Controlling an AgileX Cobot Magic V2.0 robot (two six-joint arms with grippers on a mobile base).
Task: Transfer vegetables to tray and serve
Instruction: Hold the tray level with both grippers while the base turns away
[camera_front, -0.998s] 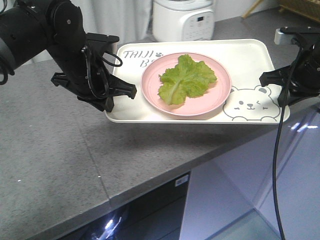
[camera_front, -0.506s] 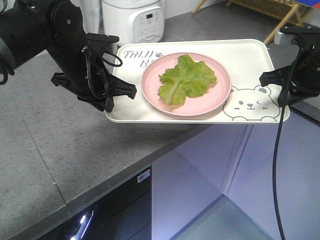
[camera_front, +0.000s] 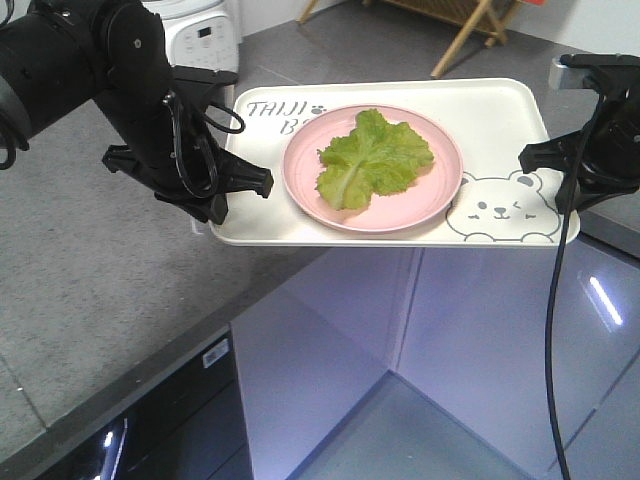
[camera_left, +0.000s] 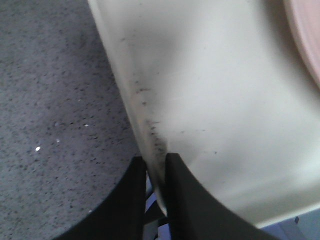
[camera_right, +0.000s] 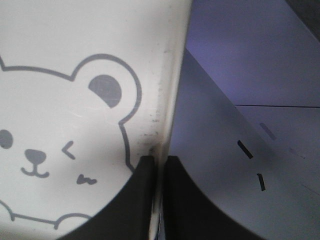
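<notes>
Out over the counter's (camera_front: 80, 270) front edge, front view: I hold the tray (camera_front: 500, 110), lettuce leaf (camera_front: 372, 158) on its pink plate (camera_front: 442, 188); a cooker (camera_front: 200, 35) is cut off behind. Left wrist: my left end effector (camera_left: 156, 171) clamps the rim. Right wrist: my right end effector (camera_right: 159, 167) clamps the rim by the bear drawing (camera_right: 65, 150).

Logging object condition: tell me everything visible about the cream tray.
The tray is cream rectangular plastic with rounded corners, raised rim, grey lettering and a winking bear drawing; dark scuffs mark both short edges. Roughly level, it is pinched at those edges by the left gripper and right gripper, and carries a pink plate with lettuce.
</notes>
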